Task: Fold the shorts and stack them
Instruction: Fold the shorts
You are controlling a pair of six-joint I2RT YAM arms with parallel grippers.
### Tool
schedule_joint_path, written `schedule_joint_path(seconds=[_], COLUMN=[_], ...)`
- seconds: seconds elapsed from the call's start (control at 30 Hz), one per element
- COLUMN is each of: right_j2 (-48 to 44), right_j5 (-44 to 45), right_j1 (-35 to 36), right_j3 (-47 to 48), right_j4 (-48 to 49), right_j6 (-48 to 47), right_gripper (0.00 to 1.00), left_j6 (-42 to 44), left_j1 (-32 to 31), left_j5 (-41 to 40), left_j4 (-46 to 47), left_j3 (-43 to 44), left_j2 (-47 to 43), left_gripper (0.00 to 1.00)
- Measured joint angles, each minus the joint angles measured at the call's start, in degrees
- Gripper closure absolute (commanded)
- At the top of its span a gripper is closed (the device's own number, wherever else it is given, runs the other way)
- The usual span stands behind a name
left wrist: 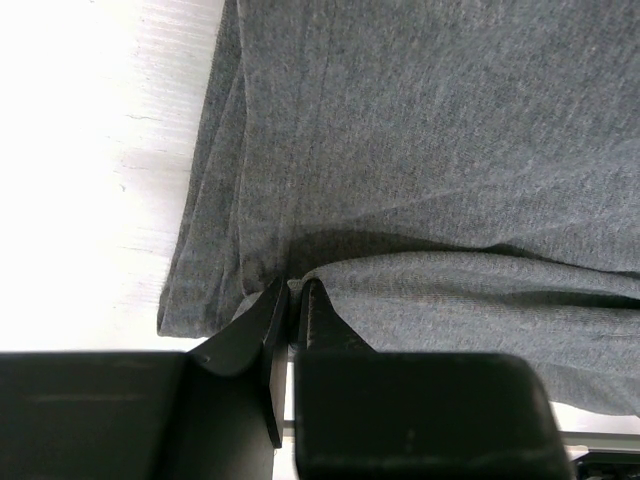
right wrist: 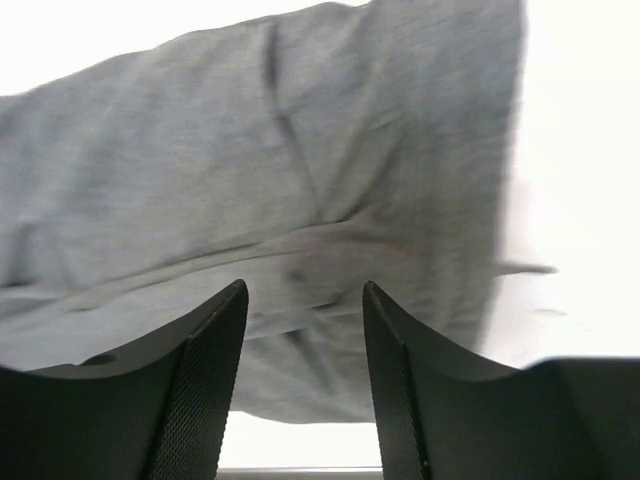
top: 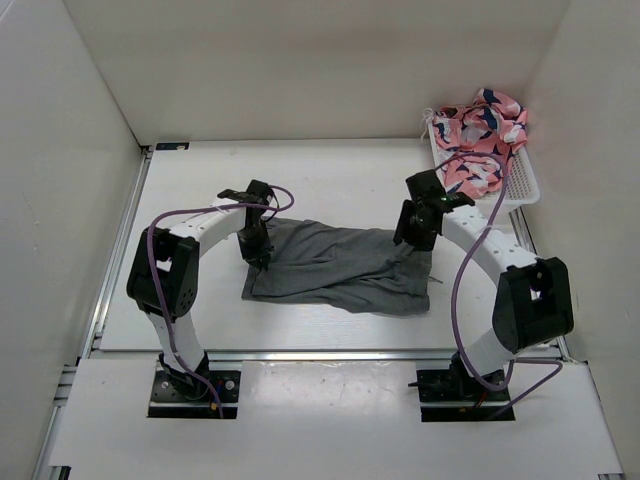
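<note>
Grey shorts are pinched in the left tool; the right tool gapes above them.

One pair of grey shorts is counted, spread on the one white table. Two robot arms are seen, the left arm and the right arm. One gripper is carried by each arm, so two are counted: the left gripper and the right gripper. Two black fingers are shown on each gripper, four in all. Two purple cables are counted, the left cable and the right cable. One white basket is found, and one heap of pink patterned cloth is held in it; the number of pieces in this heap cannot be told
</note>
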Motion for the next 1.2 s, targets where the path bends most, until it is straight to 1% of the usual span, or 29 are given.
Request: schedule_joint_path(seconds=[0.1, 0.13, 0.2, 0.37, 0.5, 0.63, 0.67, 0.7, 0.83, 0.93, 1.0, 1.03, 1.13, 1.2], right_j2=[0.8, 1.0, 1.2, 1.2, 1.2, 1.2, 1.2, 1.1, 1.2, 1.3, 1.5, 1.6, 2.4, 3.4], right_j5=[3.4, 4.2, 5.4, 4.8, 1.7, -3.3, -5.1, -7.0, -13.3, -15.4, -17.1, -18.0, -19.9, -20.2], right_j1=[-0.1, -0.2, -0.4, -0.5, -0.5, -1.0, -1.4, -1.9, -4.0, -4.7, -4.7, -4.7, -4.7, -4.7], right_j3=[-0.6, -1.2, -2.8, -4.9, -5.6, -7.3, -7.6, -7.8, -7.9, -7.9, -7.9, -7.9, -7.9, -7.9], right_j4=[-0.4, -0.4, -0.7, -0.8, 0.4, 1.6, 1.8, 1.9, 2.1, 2.1, 2.1, 2.1, 2.1, 2.1], right_j6=[-5.6, -7.1, -9.4, -14.9, -18.5, -21.1, -21.8, -22.6, -25.7, -27.3, -28.3, -28.7, -29.4, -29.7], right_gripper=[0.47, 0.43, 0.42, 0.41, 0.41, 0.41, 0.39, 0.36, 0.3, 0.3, 0.33, 0.38, 0.45, 0.48], left_j6=[0.0, 0.0, 0.1, 0.2, 0.2, 0.4, 0.4, 0.4, 0.5, 0.6, 0.6, 0.6, 0.6, 0.6], left_j1=[0.0, 0.1, 0.2, 0.6, 0.8, 0.8, 0.8, 0.8, 0.8, 0.8, 0.8, 0.8, 0.8, 0.8], left_j5=[-0.1, -0.2, -0.3, -0.4, -0.6, -0.9, -1.0, -1.1, -1.4, -1.5, -1.6, -1.7, -1.9, -2.0], left_j4=[-0.2, -0.2, -0.2, -0.7, -0.8, -0.9, -1.0, -1.1, -1.3, -1.4, -1.4, -1.4, -1.7, -1.9], left_j3=[0.1, 0.1, 0.1, 0.2, 0.6, 0.7, 0.7, 0.7, 0.9, 1.4, 1.6, 1.7, 1.7, 1.8], left_j2=[0.0, 0.0, 0.0, 0.0, 0.0, -0.1, -0.1, -0.1, -0.1, -0.1, -0.1, -0.1, -0.1, -0.1], left_gripper=[0.89, 0.89, 0.89, 0.89, 0.89, 0.89, 0.89, 0.89, 0.89, 0.89, 0.89, 0.89, 0.89, 0.89])
